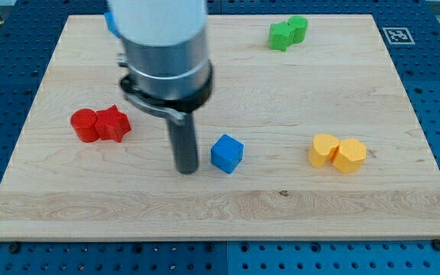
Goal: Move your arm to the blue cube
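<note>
The blue cube (226,153) sits on the wooden board (281,206) a little below the middle. My tip (186,169) rests on the board just to the cube's left, a small gap apart from it. The arm's grey body fills the upper left-centre of the view and hides part of the board behind it.
A red cylinder (85,125) and a red star-like block (113,123) touch at the view's left. Two green blocks (289,33) sit at the top right. Two yellow blocks (337,153) sit at the right. A blue block (110,21) peeks out behind the arm at the top.
</note>
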`<state>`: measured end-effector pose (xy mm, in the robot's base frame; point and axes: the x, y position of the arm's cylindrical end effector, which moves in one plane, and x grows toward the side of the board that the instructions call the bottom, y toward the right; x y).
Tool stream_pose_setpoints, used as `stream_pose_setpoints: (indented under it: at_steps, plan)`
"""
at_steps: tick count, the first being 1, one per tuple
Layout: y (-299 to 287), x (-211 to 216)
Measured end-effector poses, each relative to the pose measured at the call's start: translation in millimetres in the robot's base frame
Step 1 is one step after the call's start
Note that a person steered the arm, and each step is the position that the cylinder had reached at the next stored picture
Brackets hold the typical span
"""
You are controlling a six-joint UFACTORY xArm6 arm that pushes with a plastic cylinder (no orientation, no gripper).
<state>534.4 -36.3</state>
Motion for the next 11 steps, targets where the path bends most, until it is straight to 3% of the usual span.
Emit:
stream_pose_setpoints:
  at_steps: [1,2,4,5,9,11]
  plan:
    - [39.4,0.0]
    - [41.5,2.2]
    - [-39.5,-13.3]
    - [-42.8,-33.1]
    - [20.9,-23.1]
    - [81.8,-21.1]
